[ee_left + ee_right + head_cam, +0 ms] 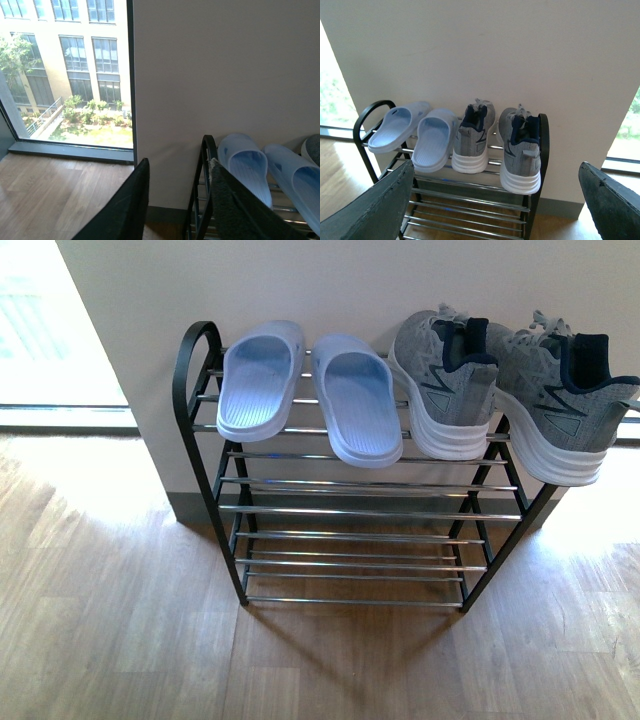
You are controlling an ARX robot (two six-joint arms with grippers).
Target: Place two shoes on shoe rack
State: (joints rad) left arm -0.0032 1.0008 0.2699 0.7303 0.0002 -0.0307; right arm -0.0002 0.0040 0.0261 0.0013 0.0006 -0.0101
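Wooden floor point(120, 640) fills the lower frame before us. Centre frame, against the wall point(330, 280), we see the shoe rack point(350, 510). Upper right on its top tier sit the grey sneakers point(520, 390), heels toward us; the blue slippers point(310, 390) lie left of them. Our left hand point(177, 210) and right hand point(500, 210) both hang with fingers apart, holding nothing.

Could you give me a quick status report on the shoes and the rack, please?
Right claw open, left closing, both empty. Sneakers and slippers on shoe rack top tier. Nothing in the way.
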